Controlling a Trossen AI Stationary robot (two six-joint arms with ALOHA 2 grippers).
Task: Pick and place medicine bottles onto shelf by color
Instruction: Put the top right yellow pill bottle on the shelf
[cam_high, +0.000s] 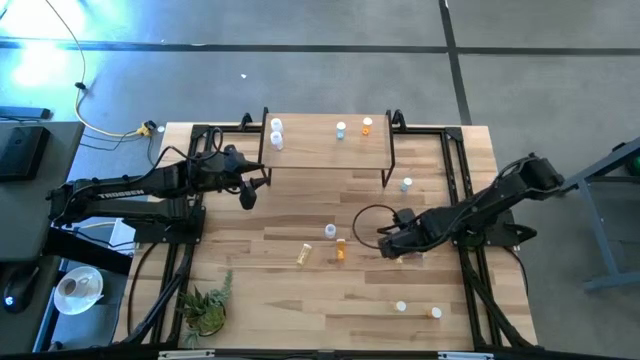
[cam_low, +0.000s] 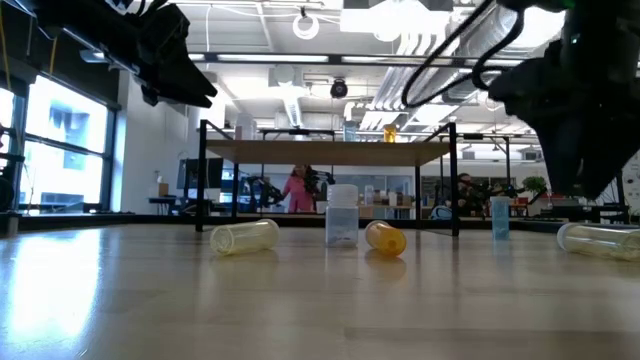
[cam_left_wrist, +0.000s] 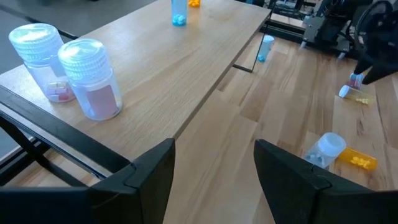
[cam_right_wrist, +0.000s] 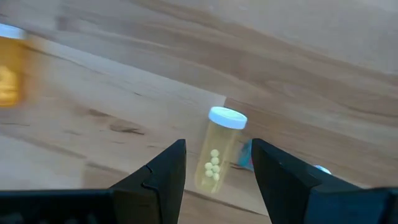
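The shelf (cam_high: 330, 150) stands at the table's far middle. It carries two clear bottles (cam_left_wrist: 81, 78) at its left end, and a blue bottle (cam_high: 341, 130) and an orange one (cam_high: 367, 126) toward its right. On the table a clear bottle (cam_low: 342, 215) stands upright, while a yellow one (cam_low: 245, 236) and an orange one (cam_low: 385, 238) lie on their sides. My right gripper (cam_right_wrist: 217, 165) points down, open, over a lying pale yellow bottle (cam_right_wrist: 214, 158), its fingers to either side and above it. My left gripper (cam_left_wrist: 214, 174) hovers open by the shelf's left near corner.
A bluish bottle (cam_high: 406, 185) stands near the shelf's right legs. Two small bottles (cam_high: 401, 306) (cam_high: 436, 313) stand near the front right. A small plant (cam_high: 205, 305) sits at the near left corner. A black cable loop (cam_high: 362, 222) lies by my right gripper.
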